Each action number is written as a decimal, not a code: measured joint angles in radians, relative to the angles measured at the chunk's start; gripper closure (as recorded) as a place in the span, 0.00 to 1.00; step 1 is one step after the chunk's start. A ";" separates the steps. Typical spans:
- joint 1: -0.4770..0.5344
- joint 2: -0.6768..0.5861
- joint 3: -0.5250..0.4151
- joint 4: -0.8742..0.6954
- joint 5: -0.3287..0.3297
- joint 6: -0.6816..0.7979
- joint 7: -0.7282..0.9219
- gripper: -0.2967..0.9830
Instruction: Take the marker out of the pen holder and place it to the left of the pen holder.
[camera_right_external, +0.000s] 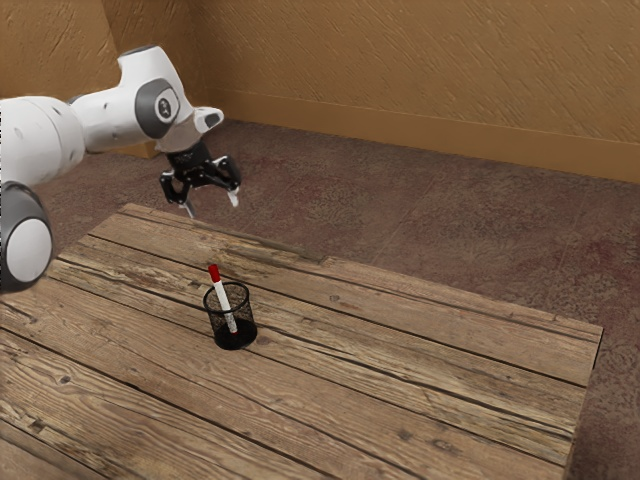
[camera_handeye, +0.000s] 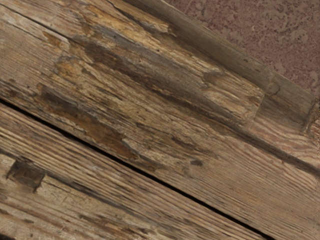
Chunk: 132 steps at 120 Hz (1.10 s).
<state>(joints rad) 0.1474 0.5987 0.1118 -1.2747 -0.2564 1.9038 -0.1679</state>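
Observation:
My gripper (camera_right_external: 213, 208) hangs in the air near the table's far edge, its two fingers spread wide with nothing between them. The black mesh pen holder (camera_right_external: 236, 334) stands upright on the wooden table, lower in the exterior view than the gripper and well apart from it. A white marker with a red cap (camera_right_external: 224, 298) leans inside the holder, its capped end sticking out above the rim toward the exterior view's left.
Wooden planks of the table (camera_right_external: 400, 380) surround the holder on all sides. In the wrist view are bare worn planks (camera_handeye: 150, 115), with the table's edge and the reddish floor (camera_handeye: 270, 30) beyond.

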 joint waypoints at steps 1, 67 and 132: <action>0.001 0.002 0.003 -0.002 -0.012 0.001 -0.004 0.23; 0.021 0.090 0.059 -0.045 -0.289 -0.306 -0.278 0.23; 0.021 0.095 0.055 -0.039 -0.357 -0.419 -0.415 0.56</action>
<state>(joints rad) 0.1687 0.6938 0.1670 -1.3141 -0.6134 1.4851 -0.5829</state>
